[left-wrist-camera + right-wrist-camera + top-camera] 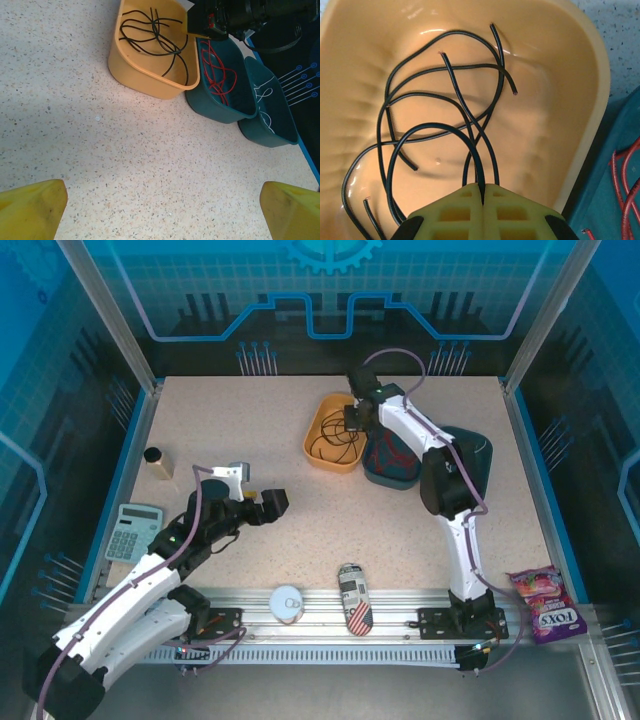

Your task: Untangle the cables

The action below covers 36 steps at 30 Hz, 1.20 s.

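**Right gripper pinched on a black strand over the yellow tub; left gripper wide and empty**

Right gripper (pixel 482 202): you have it directly above the yellow tub (pixel 560 75), jaws pressed together. One strand of the black cables (pixel 445 100) arches up off the tub floor and runs into the seam between the pads. That strand is held.

Other black cables: loose on the tub floor, crossing one another in several open loops, cut ends showing. None hangs over the rim.

Red cables (pixel 217 70): bunched in a teal bin (pixel 210 107) that touches the tub on the side away from your left arm.

White cable (pixel 265 105): a thin looping strand in a second teal bin (pixel 272 137), just beyond the first and one bin further from the tub.

Left gripper (pixel 162 210): well apart from the tub, on the side toward the arm bases. The yellow fingers (pixel 30 210) stand spread as wide as they go, with nothing between them but bare speckled table (pixel 100 150). It holds nothing.

Bystanders, all well apart from the tub:
- a calculator (pixel 135 532)
- a small tan cylinder with a dark cap (pixel 157 462)
- a can (pixel 354 598) lying on its side
- a round white lid-like piece (pixel 286 602) just beside the can
- a pink candy bag (pixel 545 605)
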### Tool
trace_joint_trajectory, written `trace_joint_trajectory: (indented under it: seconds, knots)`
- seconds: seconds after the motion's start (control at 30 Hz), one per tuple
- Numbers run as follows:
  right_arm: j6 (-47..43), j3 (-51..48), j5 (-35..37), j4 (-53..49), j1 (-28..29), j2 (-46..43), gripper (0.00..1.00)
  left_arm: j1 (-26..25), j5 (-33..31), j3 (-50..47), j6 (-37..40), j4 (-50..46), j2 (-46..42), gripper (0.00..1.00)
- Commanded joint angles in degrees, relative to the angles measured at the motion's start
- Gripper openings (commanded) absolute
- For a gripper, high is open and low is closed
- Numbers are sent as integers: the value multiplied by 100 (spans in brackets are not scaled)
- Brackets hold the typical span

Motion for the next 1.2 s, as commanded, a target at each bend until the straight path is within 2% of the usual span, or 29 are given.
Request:
trace_joint_trajectory:
  seconds: [0.0,0.13,0.37,0.5,0.77,0.87,0.9,1.17]
  knots:
    - [-11,200,113,-169,49,89,17,27,-98,169,-2,-136,-98,99]
    - [-159,273,128,-277,53,-30,36,24,-122,177,-2,-149,-95,99]
    - [-400,107,193,-329,59,-792,51,22,-224,246,51,-238,-103,99]
    - [-600,-404,368,-170,158,-1635,58,30,-517,382,246,-500,-117,99]
    - [-659,-2754,764,682,259,-3754,78,31,-1268,652,822,-1014,-252,99]
    - [-646,-3852,1018,1121,260,-4617,91,42,-1613,600,1019,-991,-414,99]
    - [-618,-4275,1099,1276,260,-4856,100,42,-1758,576,1076,-969,-480,99]
    - [-596,-6287,1925,2200,185,-6255,100,71,-3165,-86,1721,-192,-952,99]
